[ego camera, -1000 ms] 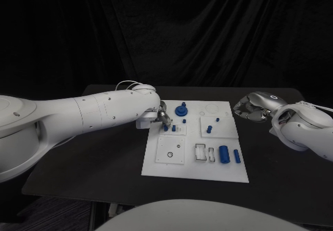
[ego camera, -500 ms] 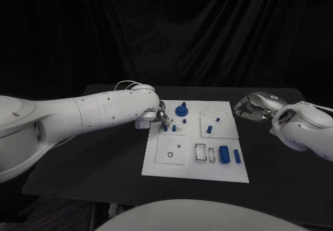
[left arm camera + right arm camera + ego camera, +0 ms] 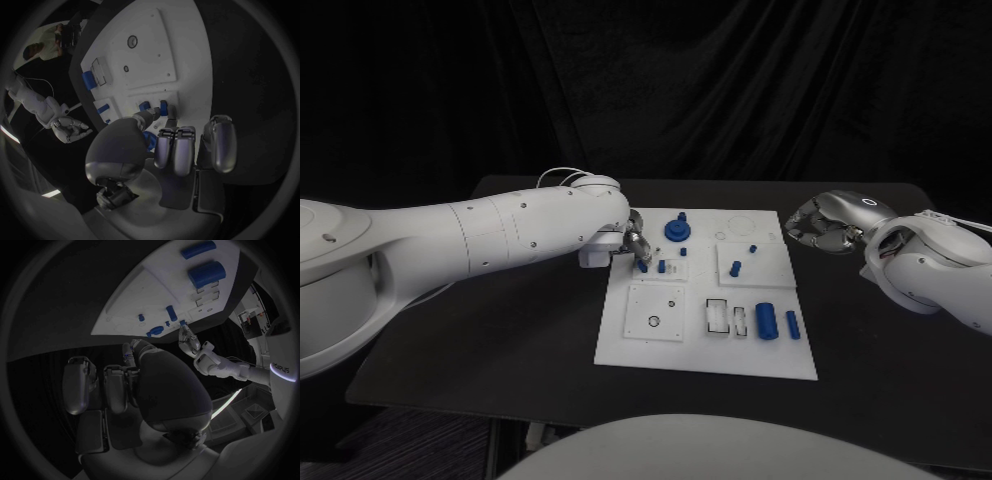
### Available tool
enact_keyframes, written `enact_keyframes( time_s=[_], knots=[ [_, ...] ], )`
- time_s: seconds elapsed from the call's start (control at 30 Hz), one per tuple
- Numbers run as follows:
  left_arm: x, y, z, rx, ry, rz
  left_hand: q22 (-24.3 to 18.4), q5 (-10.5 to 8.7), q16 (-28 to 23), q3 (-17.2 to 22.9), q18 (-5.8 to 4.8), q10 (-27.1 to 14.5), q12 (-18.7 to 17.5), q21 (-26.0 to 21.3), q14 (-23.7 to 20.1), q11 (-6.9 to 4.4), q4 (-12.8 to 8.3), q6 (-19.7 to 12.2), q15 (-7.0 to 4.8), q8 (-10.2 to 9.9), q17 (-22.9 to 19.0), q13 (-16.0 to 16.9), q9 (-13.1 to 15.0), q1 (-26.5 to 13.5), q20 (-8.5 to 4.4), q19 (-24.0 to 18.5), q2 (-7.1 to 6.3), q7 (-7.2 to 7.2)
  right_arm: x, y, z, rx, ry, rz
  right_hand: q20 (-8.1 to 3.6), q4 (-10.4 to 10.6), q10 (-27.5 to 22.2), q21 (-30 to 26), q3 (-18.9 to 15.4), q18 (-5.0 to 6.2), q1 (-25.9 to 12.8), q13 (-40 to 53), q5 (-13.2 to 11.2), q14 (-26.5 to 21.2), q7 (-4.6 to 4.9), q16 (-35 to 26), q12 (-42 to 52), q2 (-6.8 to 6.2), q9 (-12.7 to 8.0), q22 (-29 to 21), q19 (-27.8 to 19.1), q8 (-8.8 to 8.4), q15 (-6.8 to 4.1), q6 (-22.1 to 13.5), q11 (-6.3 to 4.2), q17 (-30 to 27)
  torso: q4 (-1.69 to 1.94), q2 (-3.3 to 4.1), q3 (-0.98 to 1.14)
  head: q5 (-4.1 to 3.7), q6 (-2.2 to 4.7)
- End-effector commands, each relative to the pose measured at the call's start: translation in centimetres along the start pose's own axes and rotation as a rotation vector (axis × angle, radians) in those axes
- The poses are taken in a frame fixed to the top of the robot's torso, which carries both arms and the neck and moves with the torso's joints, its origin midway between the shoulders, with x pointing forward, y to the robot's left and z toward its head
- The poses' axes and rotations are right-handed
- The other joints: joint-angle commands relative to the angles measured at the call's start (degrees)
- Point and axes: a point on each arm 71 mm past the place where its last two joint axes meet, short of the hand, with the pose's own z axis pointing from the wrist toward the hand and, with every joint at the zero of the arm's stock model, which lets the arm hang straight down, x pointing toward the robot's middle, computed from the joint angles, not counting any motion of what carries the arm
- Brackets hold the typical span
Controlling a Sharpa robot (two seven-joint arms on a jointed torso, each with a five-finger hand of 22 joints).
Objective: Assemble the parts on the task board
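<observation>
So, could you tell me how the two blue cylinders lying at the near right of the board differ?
The larger cylinder is thicker and longer than the slim cylinder. The larger one lies nearer the board's middle, the slim one beside the task board right edge. Both are blue, lie flat, parallel, untouched by either hand.

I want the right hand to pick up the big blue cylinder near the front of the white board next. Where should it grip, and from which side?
Probably the middle of the big blue cylinder, from straight above. It lies flat on the white board, so only its rounded flanks are free. A thinner blue pin lies close on one side and a slotted block on the other, so the fingers should stay narrow.
</observation>
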Motion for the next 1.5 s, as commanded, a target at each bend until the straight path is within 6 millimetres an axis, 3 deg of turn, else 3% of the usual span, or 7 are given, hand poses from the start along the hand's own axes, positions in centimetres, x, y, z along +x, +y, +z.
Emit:
enact_keyframes(
  time_s=[0.03,0.17,0.5,0.77,1.0,1.3,1.5],
  knots=[
    [0.6,0.1,0.2,-0.004,0.025,0.014,10.9,-2.17,0.1,-0.6,1.03,6.0,0.2,-0.3,6.2,-0.07,0.8,-0.5,-0.2,0.0,15.1,15.0,0.1,-0.7,-0.12,-0.2,0.2,-0.03,0.1,-0.1,0.0,0.012,0.0,-0.001,0.2,0.1,0.6,-0.2,0.2,1.16,-0.1,10.6,0.3,4.0,0.0,-0.2,-0.3,-0.74,0.1,11.2,-0.3,0.18,0.47,0.5,0.44,11.2,-0.09,-0.04,-0.03,0.14,-0.01],
    [0.7,0.1,0.2,-0.004,0.027,0.014,10.8,-4.21,0.1,-1.2,1.07,6.0,0.2,-0.5,6.2,0.06,1.4,-0.6,-0.09,-0.3,15.1,15.0,-0.1,-1.1,-0.06,-0.3,0.28,0.11,0.1,-0.1,0.0,0.012,0.0,-0.001,0.2,0.1,0.6,-0.2,0.2,1.16,-0.1,10.6,0.3,4.0,0.0,-0.2,-0.3,-0.74,0.1,11.2,-0.3,0.18,0.47,0.5,0.44,11.2,-0.13,-0.07,-0.05,0.15,-0.01],
    [0.9,0.3,0.3,-0.013,0.039,0.018,10.7,-5.72,0.1,-1.8,1.14,6.0,0.2,-0.9,6.2,0.2,1.9,-0.9,0.01,-0.6,15.1,15.0,-0.3,-1.4,0.04,-0.5,0.38,0.26,0.1,-0.1,0.0,0.014,0.002,-0.001,0.22,0.1,0.6,-0.3,0.3,1.17,-0.1,10.6,0.3,4.0,-0.01,-0.1,-0.3,-0.76,0.1,11.1,-0.3,0.26,0.49,0.6,0.46,11.2,-0.18,-0.09,-0.01,0.32,-0.01],
    [1.0,0.4,0.4,-0.012,0.037,0.013,10.6,-10.29,0.1,-7.9,1.21,6.0,0.2,-1.5,6.2,1.47,7.1,-2.5,1.08,-3.9,15.1,15.0,-4.1,-6.1,0.91,-0.8,-0.26,1.79,0.2,-0.1,0.0,0.013,0.006,-0.001,0.22,0.1,0.6,-0.3,0.3,1.17,-0.1,10.6,0.3,4.0,-0.01,-0.1,-0.3,-0.76,0.1,11.1,-0.3,0.26,0.49,0.6,0.46,11.2,-0.13,-0.03,0.01,0.29,-0.01],
    [1.0,0.9,0.5,-0.033,0.04,0.012,10.5,-13.74,0.1,-14.0,1.3,6.0,0.2,-1.7,6.2,1.86,11.3,-2.1,1.47,-4.8,15.1,15.0,-7.2,-10.2,1.42,-0.9,0.5,2.08,0.2,-0.1,0.0,0.014,0.006,-0.001,0.22,0.1,0.6,-0.3,0.3,1.17,-0.1,10.6,0.3,4.0,-0.01,-0.1,-0.3,-0.76,0.1,11.1,-0.3,0.26,0.49,0.6,0.46,11.2,-0.11,0.02,0.0,0.29,-0.01],
    [0.9,1.2,0.6,-0.046,0.034,0.004,10.5,-13.81,0.1,-17.5,1.34,6.0,0.2,-1.8,6.2,1.8,14.7,-1.2,1.47,-4.3,15.1,15.0,-8.1,-12.7,1.47,-0.9,2.87,1.92,0.2,-0.1,0.0,0.014,0.007,-0.001,0.22,0.1,0.6,-0.3,0.3,1.17,-0.1,10.6,0.3,4.0,-0.01,-0.1,-0.3,-0.76,0.1,11.1,-0.3,0.26,0.49,0.6,0.46,11.2,-0.1,0.07,-0.03,0.32,-0.01],
    [0.4,1.0,0.4,0.037,-0.058,-0.06,10.7,-12.82,0.1,-18.2,1.21,6.0,0.2,-1.1,6.2,1.47,15.2,-0.5,1.23,-2.5,15.1,15.0,-6.0,-12.5,1.24,-0.5,5.14,1.44,0.2,-0.1,-0.1,0.013,0.004,-0.001,0.24,0.1,0.5,-0.3,0.3,1.18,-0.2,10.5,0.3,4.0,0.0,-0.2,-0.4,-0.82,0.1,11.1,-0.3,0.3,0.5,0.6,0.46,11.2,-0.1,-0.02,0.01,0.26,-0.01]
  ],
)
